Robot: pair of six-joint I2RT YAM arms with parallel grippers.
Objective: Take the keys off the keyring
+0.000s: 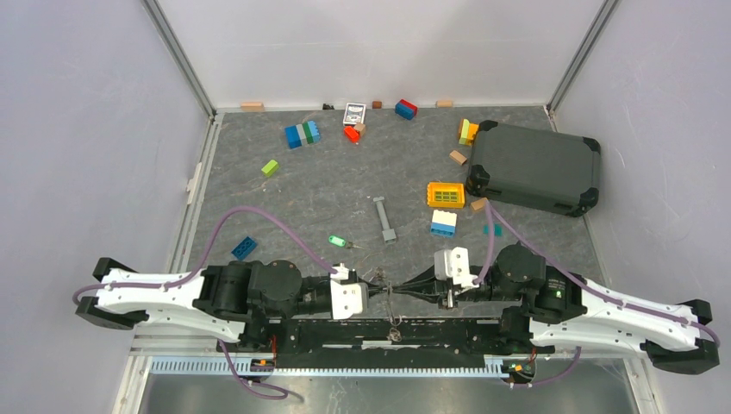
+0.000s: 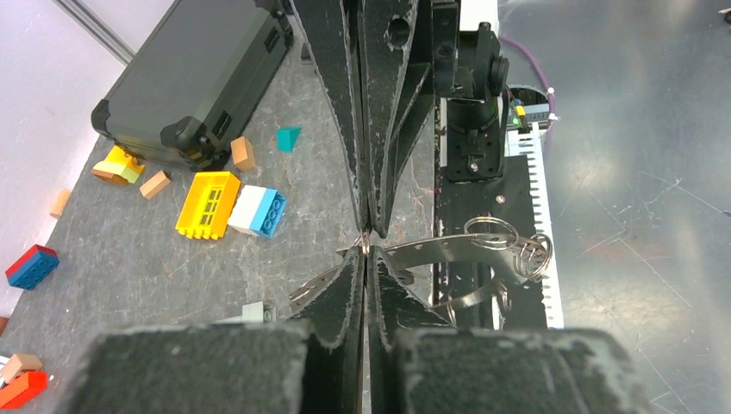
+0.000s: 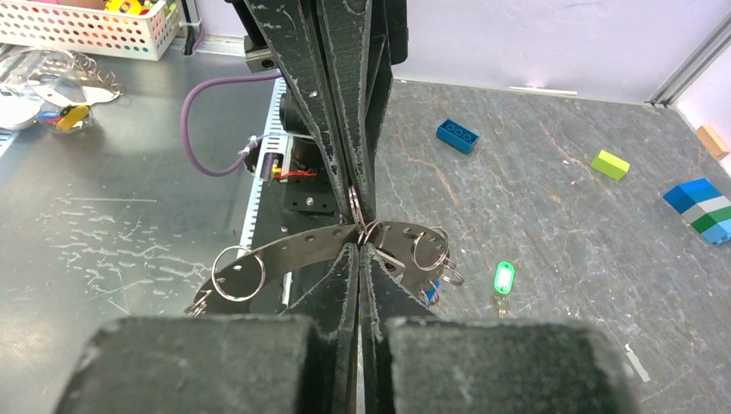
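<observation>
Left gripper (image 2: 366,259) and right gripper (image 3: 359,250) both clamping tight on keyring (image 3: 353,203); keys (image 3: 293,256) hanging at worktop's (image 1: 328,190) near edge.

Grey table (image 1: 328,185): dark case (image 1: 534,168) far right, with a yellow block (image 1: 446,194) and white-blue brick (image 1: 444,223) left of it. Grey bar (image 1: 384,218) in the centre, green key (image 1: 336,241) just left. Blue brick (image 1: 244,248) near left, lime brick (image 1: 271,167) and blue-green bricks (image 1: 302,134) farther.
</observation>
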